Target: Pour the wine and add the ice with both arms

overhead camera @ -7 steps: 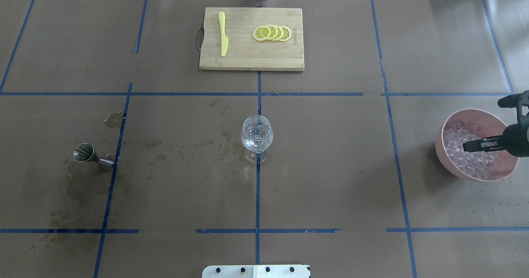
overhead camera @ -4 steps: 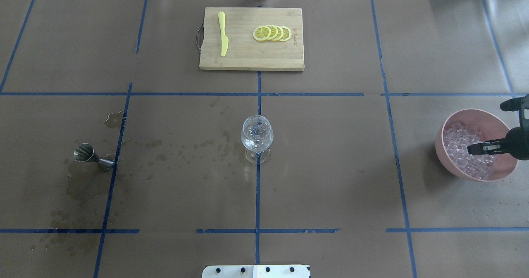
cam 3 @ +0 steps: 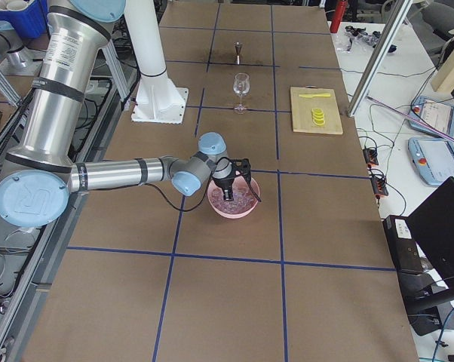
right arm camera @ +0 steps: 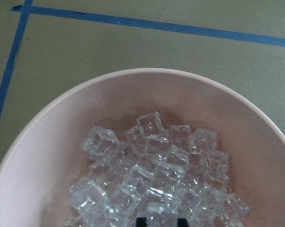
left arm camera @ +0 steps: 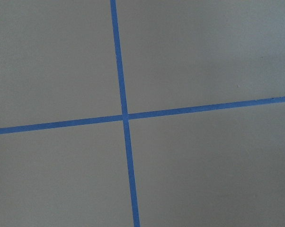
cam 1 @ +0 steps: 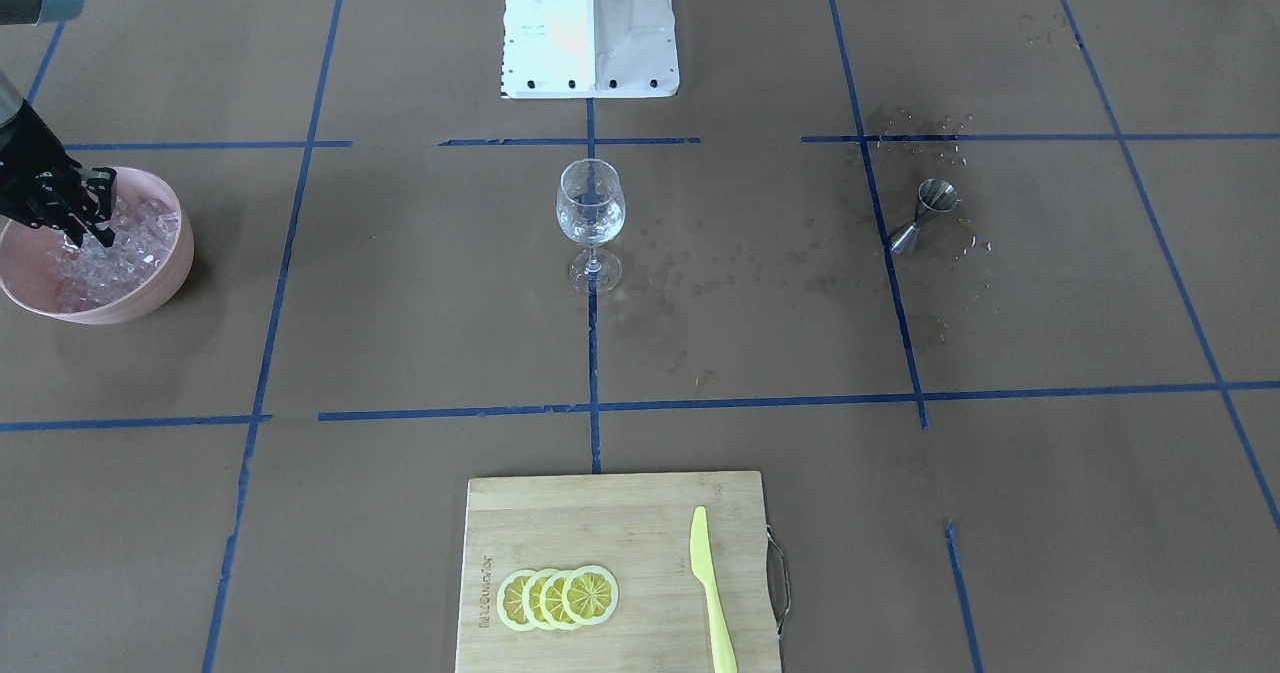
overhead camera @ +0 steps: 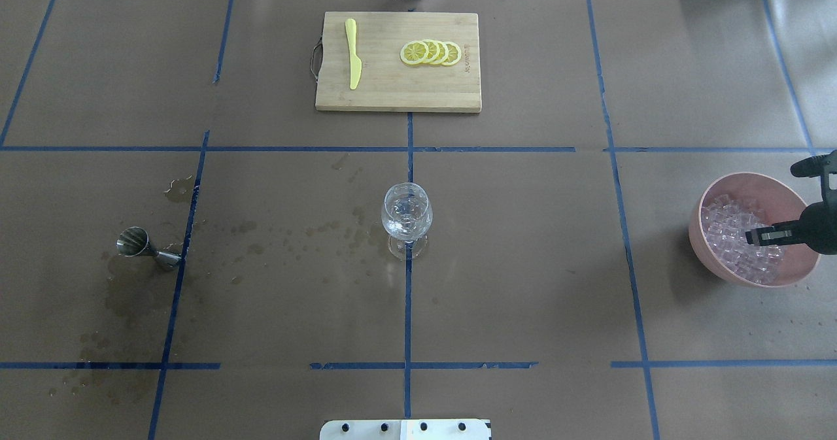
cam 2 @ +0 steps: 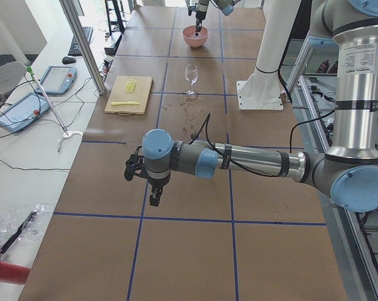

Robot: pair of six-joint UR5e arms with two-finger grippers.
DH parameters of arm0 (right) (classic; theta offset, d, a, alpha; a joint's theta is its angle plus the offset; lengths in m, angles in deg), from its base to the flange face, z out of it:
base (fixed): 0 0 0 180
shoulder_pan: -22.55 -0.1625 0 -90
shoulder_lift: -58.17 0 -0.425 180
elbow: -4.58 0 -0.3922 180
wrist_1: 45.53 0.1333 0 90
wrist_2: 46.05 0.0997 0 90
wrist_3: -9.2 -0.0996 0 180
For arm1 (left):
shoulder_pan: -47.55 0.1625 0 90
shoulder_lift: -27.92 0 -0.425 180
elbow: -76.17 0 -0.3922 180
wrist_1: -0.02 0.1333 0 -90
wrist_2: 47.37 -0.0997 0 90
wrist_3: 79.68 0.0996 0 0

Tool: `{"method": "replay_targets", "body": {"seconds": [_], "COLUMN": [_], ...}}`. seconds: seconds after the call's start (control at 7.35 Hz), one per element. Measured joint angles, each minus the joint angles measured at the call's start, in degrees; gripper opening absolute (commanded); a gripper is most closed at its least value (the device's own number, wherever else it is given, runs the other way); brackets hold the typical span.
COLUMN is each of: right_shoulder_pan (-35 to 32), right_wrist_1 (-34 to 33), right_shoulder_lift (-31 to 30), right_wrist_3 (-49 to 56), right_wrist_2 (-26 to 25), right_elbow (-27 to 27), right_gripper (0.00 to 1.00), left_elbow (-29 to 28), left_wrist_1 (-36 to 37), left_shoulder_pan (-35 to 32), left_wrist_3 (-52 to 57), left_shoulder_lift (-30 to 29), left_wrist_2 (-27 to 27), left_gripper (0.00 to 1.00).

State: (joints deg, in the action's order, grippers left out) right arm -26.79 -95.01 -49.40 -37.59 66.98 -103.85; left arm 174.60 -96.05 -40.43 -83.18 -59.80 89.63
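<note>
My right gripper (overhead camera: 750, 236) is down inside the pink bowl (overhead camera: 695, 229) at the table's right end, its tips in the heap of clear ice (overhead camera: 724, 229). In the right wrist view the ice (right arm camera: 152, 175) fills the bowl (right arm camera: 57, 142), and the two black tips stand a cube's width apart with one cube between them. The wine glass (overhead camera: 406, 218) stands at the table's centre with clear, glassy contents; I cannot tell wine from ice in it. My left gripper (cam 2: 154, 202) hangs high over bare paper, far from the glass; I cannot tell whether it is open or shut.
A steel jigger (overhead camera: 134, 242) stands at the left among wet stains (overhead camera: 131, 296). A wooden board (overhead camera: 399, 97) at the back holds lemon slices (overhead camera: 431, 52) and a yellow knife (overhead camera: 353, 54). The white pedestal (cam 1: 590, 23) is on the robot's side.
My right gripper has shifted a little to the right and sunk lower into the bowl of ice. The glass and the jigger have not moved.
</note>
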Motion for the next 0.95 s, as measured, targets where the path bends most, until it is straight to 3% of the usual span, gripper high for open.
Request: {"method": "replay_targets", "body": {"seconds": [0.54, 0.95], "right_shoulder_pan": [-0.78, -1.76], "right_wrist_1": [-2.94, -21.28], "right_shoulder_lift": [1.93, 15.89], "right_wrist_3": [0.62, 0.14], "right_wrist_2": [1.4, 1.94], "right_elbow": [-5.33, -10.39], "right_gripper": [0.0, 0.0], "left_elbow": [-0.07, -0.2], "left_wrist_1": [0.02, 0.69], "left_shoulder_pan": [-0.07, -0.14], "left_wrist_3": [0.2, 0.32], "left_shoulder_lift": [0.19, 0.42], "left_wrist_2": [-0.23, -1.3], "left_gripper": [1.0, 1.0]}}
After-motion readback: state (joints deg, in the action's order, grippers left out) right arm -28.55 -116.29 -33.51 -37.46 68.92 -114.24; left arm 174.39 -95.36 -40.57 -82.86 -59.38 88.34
